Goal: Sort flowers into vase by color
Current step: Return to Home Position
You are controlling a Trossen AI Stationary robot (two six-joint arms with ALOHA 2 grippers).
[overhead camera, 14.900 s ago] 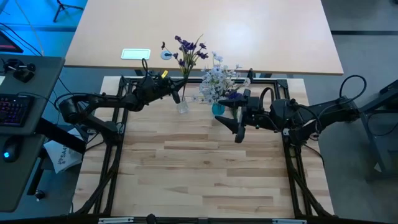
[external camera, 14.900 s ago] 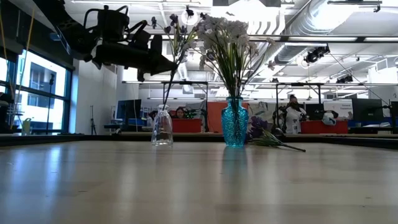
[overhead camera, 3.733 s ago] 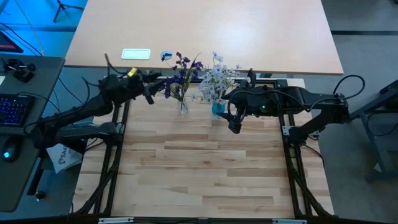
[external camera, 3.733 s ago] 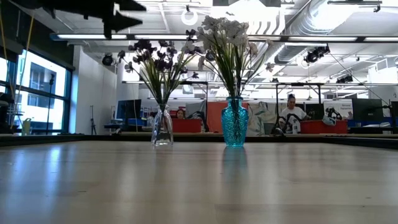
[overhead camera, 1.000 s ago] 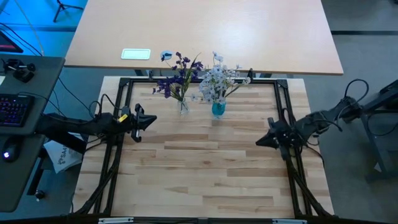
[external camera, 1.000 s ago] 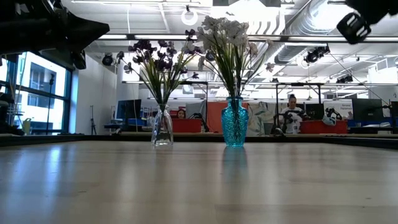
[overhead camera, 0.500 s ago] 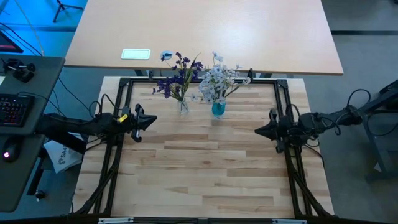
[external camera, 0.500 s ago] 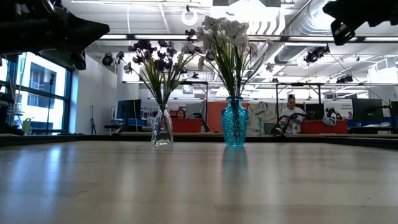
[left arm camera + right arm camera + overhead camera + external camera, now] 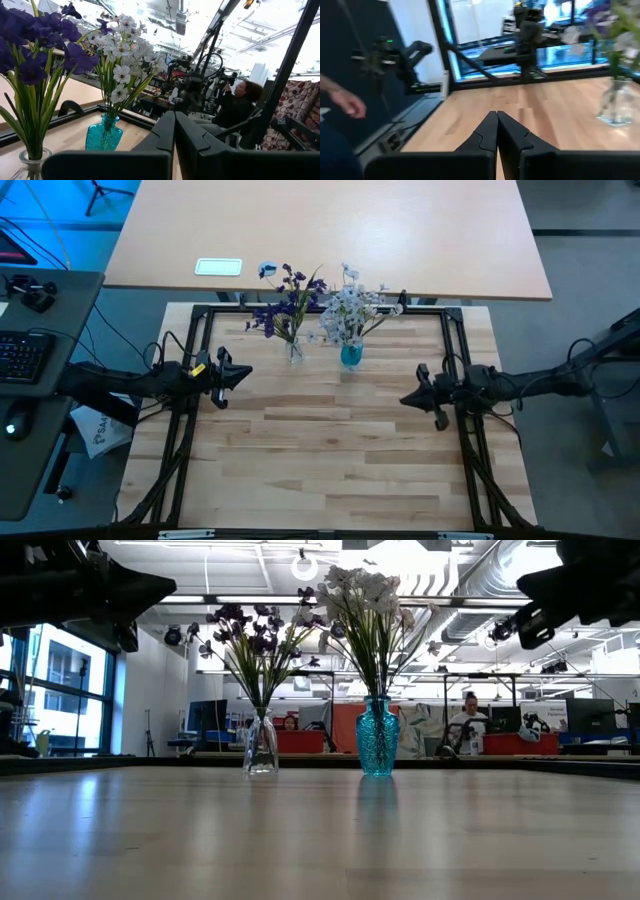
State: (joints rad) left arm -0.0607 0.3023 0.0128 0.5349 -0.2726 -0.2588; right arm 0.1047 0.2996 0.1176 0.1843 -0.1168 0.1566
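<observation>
Dark purple flowers (image 9: 285, 300) stand by their stems in a clear glass vase (image 9: 293, 351) near the table's far edge. White and pale-blue flowers (image 9: 350, 308) stand in a blue glass vase (image 9: 350, 356) just to its right. The low view shows both, the clear vase (image 9: 261, 745) and the blue vase (image 9: 377, 738). My left gripper (image 9: 248, 372) hovers shut by the table's left rail, pointing right. My right gripper (image 9: 402, 399) hovers shut near the right rail, pointing left. Neither holds anything.
Black frame rails (image 9: 195, 360) run along the table's left, right and far sides. Behind the far edge stands a light desk with a white card (image 9: 218, 267). A person's hand (image 9: 345, 102) shows beyond the table's near side. Bare wood fills the table's middle and near half.
My right gripper has moved a little toward the table's right edge and come down somewhat, its arm stretching out level over the right rail. The vases have stayed as they were, but the purple flowers that lay beside the blue one now stand in the clear one.
</observation>
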